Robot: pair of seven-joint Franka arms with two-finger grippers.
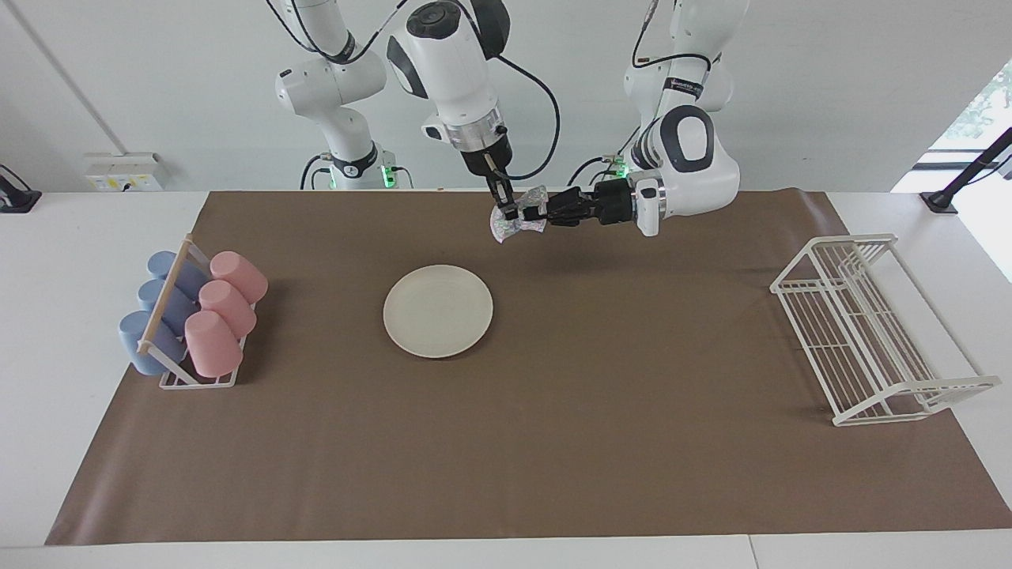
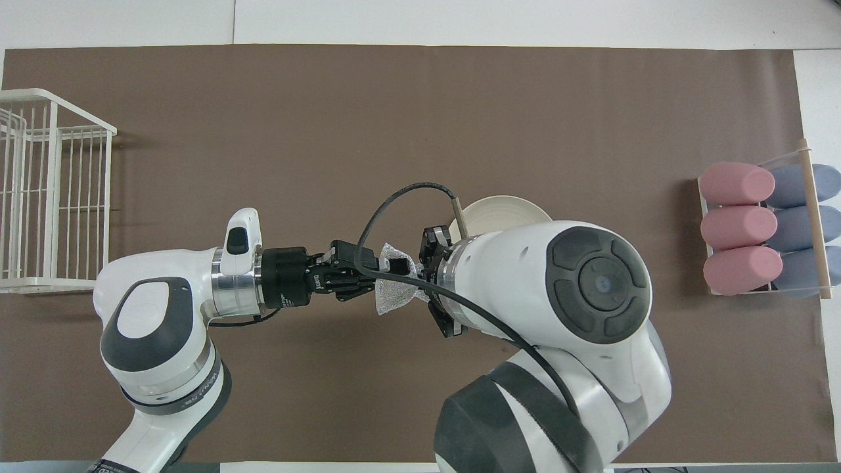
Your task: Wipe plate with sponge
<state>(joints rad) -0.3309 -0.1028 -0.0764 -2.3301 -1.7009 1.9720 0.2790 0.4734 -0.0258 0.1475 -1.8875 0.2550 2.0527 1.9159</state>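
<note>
Currently: sponge (image 1: 518, 224) aloft between both grippers
Right gripper (image 1: 508, 212) clamped on sponge from above; left gripper (image 1: 534, 213) at its side, grip unclear; plate (image 1: 437, 310) below, apart

One camera sits high across the white worktop (image 1: 95, 237), facing the robots, and takes in the whole brown paper mat (image 1: 553, 442). The other hangs above the robots' end, looking steeply down and forward, closer in. Both share the mat and the round cream-white plate (image 1: 437, 310), seen half a turn apart.
</note>
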